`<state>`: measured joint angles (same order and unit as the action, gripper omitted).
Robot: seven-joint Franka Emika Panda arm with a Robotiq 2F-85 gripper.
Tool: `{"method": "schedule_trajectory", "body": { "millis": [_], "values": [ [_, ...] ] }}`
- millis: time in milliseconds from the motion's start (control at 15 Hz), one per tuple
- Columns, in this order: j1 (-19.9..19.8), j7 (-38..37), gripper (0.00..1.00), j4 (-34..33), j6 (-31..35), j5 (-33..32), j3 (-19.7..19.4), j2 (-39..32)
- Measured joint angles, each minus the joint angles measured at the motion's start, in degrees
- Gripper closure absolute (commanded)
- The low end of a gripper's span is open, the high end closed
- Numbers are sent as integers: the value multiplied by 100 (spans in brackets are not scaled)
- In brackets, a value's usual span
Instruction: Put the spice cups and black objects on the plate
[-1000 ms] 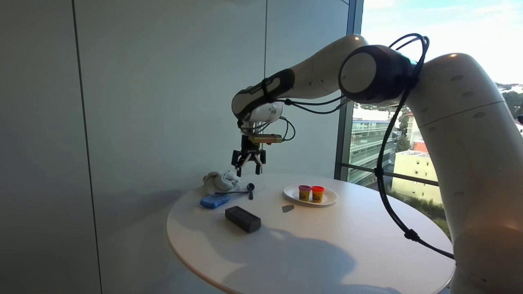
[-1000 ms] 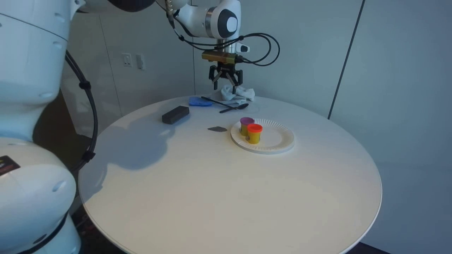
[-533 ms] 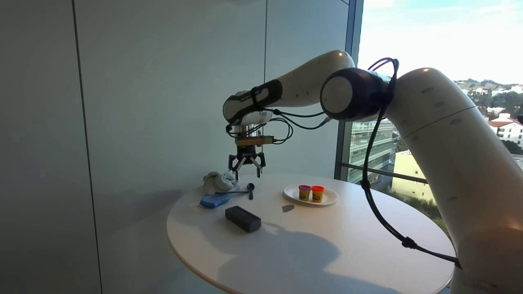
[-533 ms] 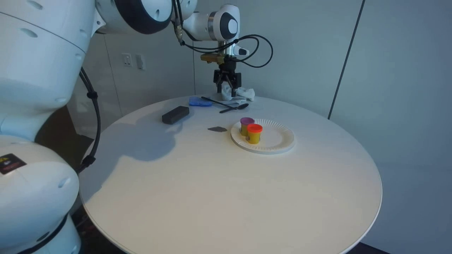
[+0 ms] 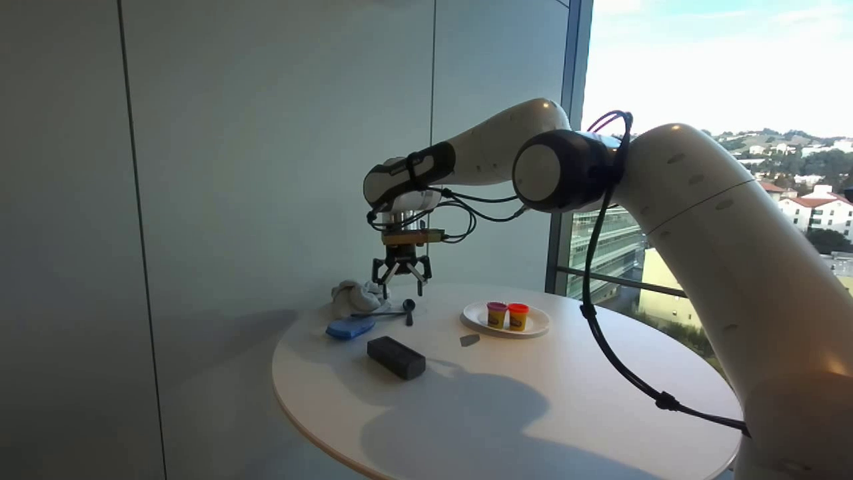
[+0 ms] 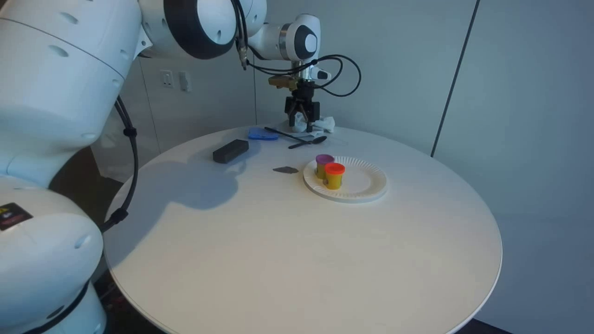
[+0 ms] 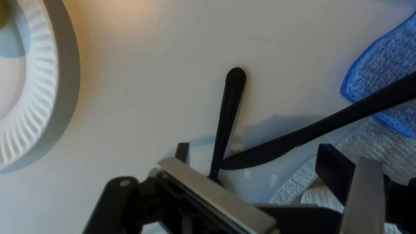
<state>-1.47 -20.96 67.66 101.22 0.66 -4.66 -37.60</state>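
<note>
Presumably for the black plastic spoon, the black two-fingered claw is hovering, jaws apart. The round white paper plate is lying at wrist-view nine o'clock.

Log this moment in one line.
gripper: open, hovering | plate: purple-lidded cup, red-lidded cup | off plate: black spoon, knife, block

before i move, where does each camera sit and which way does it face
An exterior view: beside the table, facing across it; arm and window mainly at picture right.
An exterior view: near the arm, facing across the table to a wall; arm mainly at picture left.
Wrist view: on the arm, looking down at a knife and spoon; fingers at bottom.
Both exterior views share arm, fingers and plate.
</note>
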Motion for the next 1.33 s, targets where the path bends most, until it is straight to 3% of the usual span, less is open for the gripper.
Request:
{"method": "schedule_trajectory", "body": {
  "millis": [400, 1333],
  "values": [
    [-152, 56, 0, 4, 282, 310, 19, -187],
    [-254, 85, 0, 5, 317, 383, 79, -424]
  ]
}}
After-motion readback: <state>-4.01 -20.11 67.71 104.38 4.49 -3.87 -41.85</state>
